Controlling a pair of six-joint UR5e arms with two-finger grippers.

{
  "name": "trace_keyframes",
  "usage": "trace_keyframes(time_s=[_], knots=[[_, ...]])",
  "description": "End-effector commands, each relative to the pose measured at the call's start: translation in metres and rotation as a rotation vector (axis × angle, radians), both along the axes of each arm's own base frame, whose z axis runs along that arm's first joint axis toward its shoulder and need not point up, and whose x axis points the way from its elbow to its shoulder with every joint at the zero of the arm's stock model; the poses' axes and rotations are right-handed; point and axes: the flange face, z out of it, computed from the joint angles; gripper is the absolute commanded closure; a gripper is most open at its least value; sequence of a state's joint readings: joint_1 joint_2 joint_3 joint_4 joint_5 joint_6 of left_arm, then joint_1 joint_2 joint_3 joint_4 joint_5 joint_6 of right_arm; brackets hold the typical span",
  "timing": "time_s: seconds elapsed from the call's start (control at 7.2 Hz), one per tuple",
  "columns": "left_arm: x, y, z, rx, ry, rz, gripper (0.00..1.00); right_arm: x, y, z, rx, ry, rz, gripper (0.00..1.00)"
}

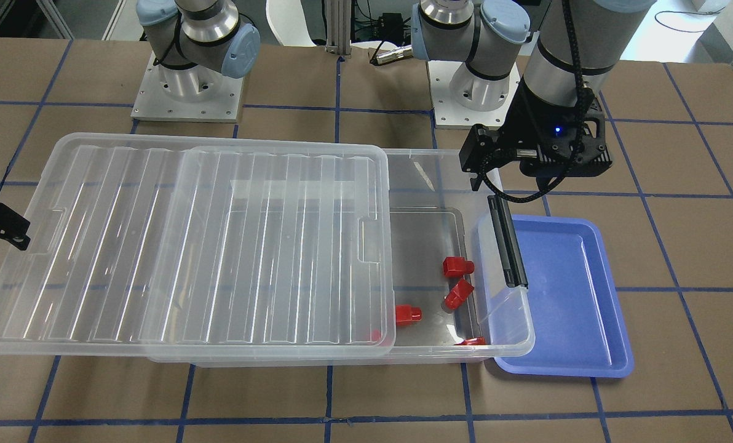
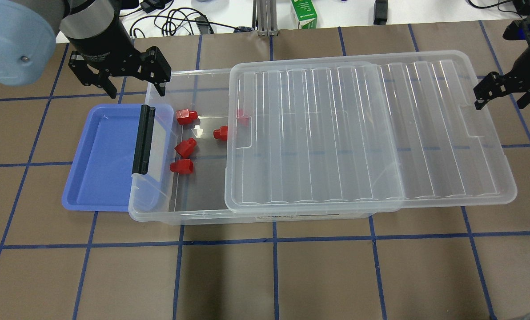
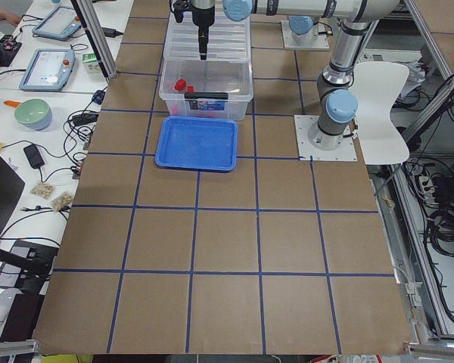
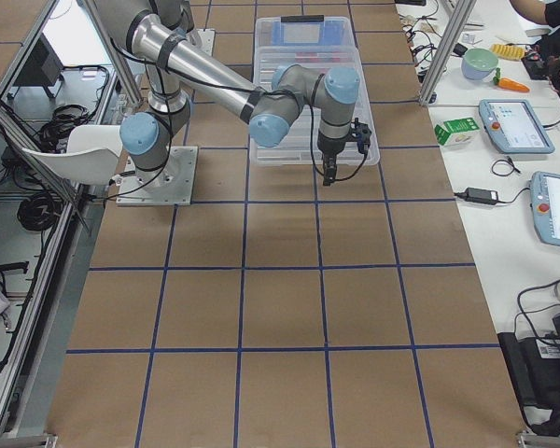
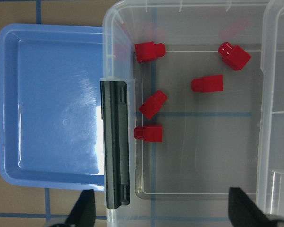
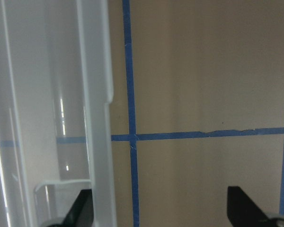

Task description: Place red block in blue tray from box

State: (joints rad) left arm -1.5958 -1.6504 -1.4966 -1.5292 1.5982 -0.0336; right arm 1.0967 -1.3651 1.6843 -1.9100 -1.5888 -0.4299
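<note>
The clear box (image 2: 154,212) lies across the table, and its ribbed lid (image 2: 358,133) is slid toward my right, so its left end is uncovered. Several red blocks (image 2: 186,116) lie on the box floor there, and they also show in the left wrist view (image 5: 153,104). One red block (image 2: 242,118) sits partly under the lid edge. The black latch bar (image 2: 142,138) is on the box's short side, which overlaps the empty blue tray (image 2: 100,160). My left gripper (image 2: 134,89) is open and empty above the box's uncovered left end. My right gripper (image 2: 503,98) is open and empty just off the lid's right end.
A green carton (image 2: 304,13) and cables lie beyond the far table edge. Both arm bases (image 1: 188,92) stand behind the box. The brown table surface (image 2: 274,275) carries a grid of blue tape lines.
</note>
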Motion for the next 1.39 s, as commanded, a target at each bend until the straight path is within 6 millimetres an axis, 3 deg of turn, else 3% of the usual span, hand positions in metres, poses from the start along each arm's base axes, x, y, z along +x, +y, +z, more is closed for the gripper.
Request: trace_keyframes(time_s=[0.0,0.28,0.42,0.56,0.83,0.97,1.25], knots=[[-0.011,0.003,-0.008,0.006,0.001,0.008,0.0,-0.008,0.003,0.001,0.001,-0.002,-0.014,0.0],[-0.029,0.006,-0.035,-0.028,0.004,-0.001,0.0,-0.008,0.004,0.002,-0.002,0.0,-0.016,0.0],[-0.035,0.018,-0.052,-0.045,0.004,-0.018,0.0,-0.007,0.004,0.003,-0.003,-0.002,-0.017,0.0],[-0.036,0.014,-0.08,-0.066,0.009,-0.017,0.0,-0.004,0.003,0.007,-0.013,0.002,-0.015,0.0],[-0.041,0.011,-0.14,-0.133,0.07,-0.019,0.0,0.01,-0.005,0.05,-0.026,-0.003,0.006,0.0],[-0.04,0.015,-0.163,-0.147,0.071,-0.015,0.0,0.013,-0.007,0.088,-0.012,-0.009,0.009,0.0],[-0.03,0.014,-0.19,-0.11,0.074,0.028,0.0,0.024,0.015,0.16,0.036,-0.03,0.006,0.0]])
